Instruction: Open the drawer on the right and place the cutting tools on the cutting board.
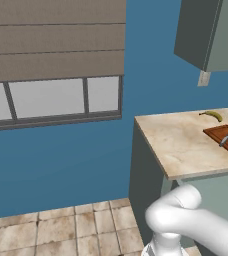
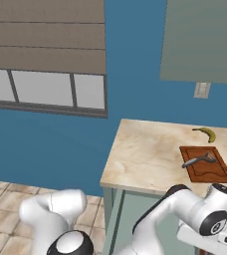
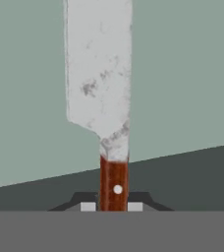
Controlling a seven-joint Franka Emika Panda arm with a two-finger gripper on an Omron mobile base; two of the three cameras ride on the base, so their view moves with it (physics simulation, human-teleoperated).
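Cleaver (image 3: pixel 100 78) is pinched by its handle in my claw (image 3: pixel 113 205); one grey tool (image 2: pixel 198 160) already lies on the cutting board (image 2: pixel 212 173) on the bench (image 2: pixel 145 154), so this one remains

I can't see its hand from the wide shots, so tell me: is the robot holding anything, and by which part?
Yes. The hand is shut on a cleaver, gripping it by the lower end of its reddish-brown wooden handle, with the broad grey blade pointing away.
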